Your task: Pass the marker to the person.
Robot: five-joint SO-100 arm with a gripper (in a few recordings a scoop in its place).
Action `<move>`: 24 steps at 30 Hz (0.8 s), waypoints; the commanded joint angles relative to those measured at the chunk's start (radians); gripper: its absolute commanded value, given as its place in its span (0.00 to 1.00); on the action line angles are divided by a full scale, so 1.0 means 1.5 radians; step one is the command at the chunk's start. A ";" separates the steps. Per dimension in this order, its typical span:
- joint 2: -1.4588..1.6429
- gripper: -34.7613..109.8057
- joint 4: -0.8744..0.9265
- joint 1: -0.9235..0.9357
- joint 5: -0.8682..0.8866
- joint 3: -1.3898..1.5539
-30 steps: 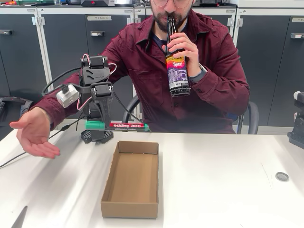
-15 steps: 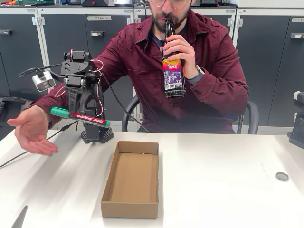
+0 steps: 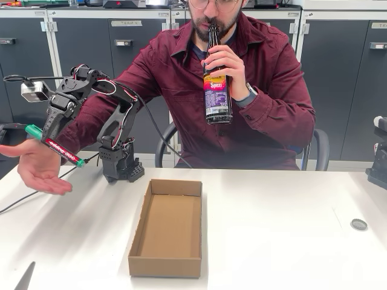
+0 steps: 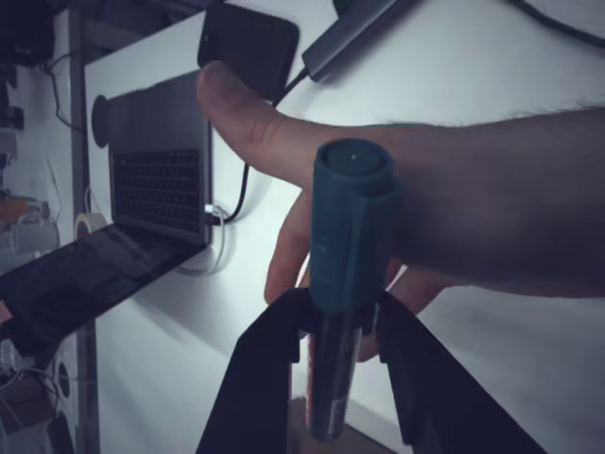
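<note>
While the person (image 3: 242, 90) sits behind the white worktop (image 3: 272, 229) drinking from a brown glass bottle (image 3: 216, 84), the black arm reaches out to the left of the fixed view, and its tool (image 3: 51, 134) is clamped on the marker (image 3: 55, 146). That pen is tilted, its green cap up and to the left, its red-black label slanting down to the right, directly above the person's open hand (image 3: 37, 172), which is held palm up over the worktop's left part. From the wrist view the marker (image 4: 342, 274) stands end-on between the two dark fingers (image 4: 260, 378), pinched at its barrel, with the hand (image 4: 454, 222) spread close behind it; whether pen and palm touch is hard to judge from either angle. An open cardboard box (image 3: 168, 228) lies on the worktop in front of the arm's base, and a small round disc (image 3: 358, 224) sits near the right edge.
</note>
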 commanded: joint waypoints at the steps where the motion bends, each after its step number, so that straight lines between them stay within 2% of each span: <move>1: 0.072 0.21 -0.030 0.015 -0.006 0.066; 9: 0.198 0.21 0.025 0.006 -0.020 0.133; 24: 0.161 0.21 0.033 -0.001 -0.020 0.069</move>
